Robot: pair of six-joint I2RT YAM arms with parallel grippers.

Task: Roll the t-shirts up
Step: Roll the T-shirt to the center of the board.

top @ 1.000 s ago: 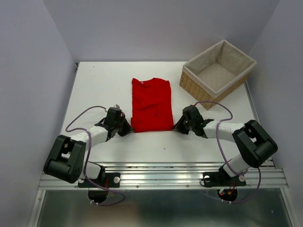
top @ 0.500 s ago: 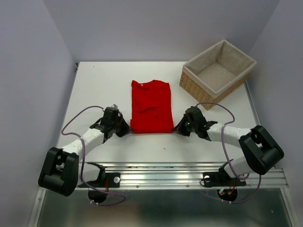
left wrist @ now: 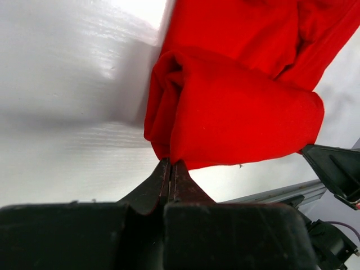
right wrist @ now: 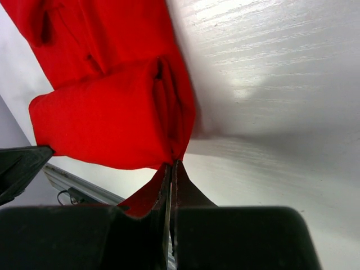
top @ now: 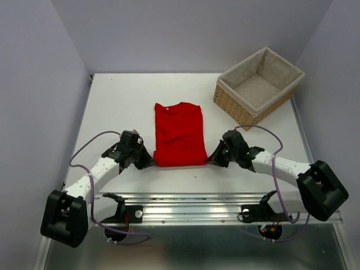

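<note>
The red t-shirt [top: 179, 134] lies folded into a long strip on the white table, neck end far, its near end turned over into a short roll. My left gripper [top: 151, 162] is shut on the roll's left near corner; in the left wrist view the cloth [left wrist: 236, 107] bulges just past my closed tips [left wrist: 170, 163]. My right gripper [top: 209, 159] is shut on the roll's right near corner; in the right wrist view the roll [right wrist: 112, 118] starts at my closed tips [right wrist: 171, 163].
A beige-lined wicker basket [top: 228, 100] stands at the back right, close to the shirt's far right corner. The metal rail [top: 191, 205] with the arm bases runs along the near edge. Grey walls close in the table on three sides.
Both grippers have pulled the shirt's near end toward the rail, and the shirt has slid slightly nearer. Both arms have drawn back and risen slightly, their elbows wider.
</note>
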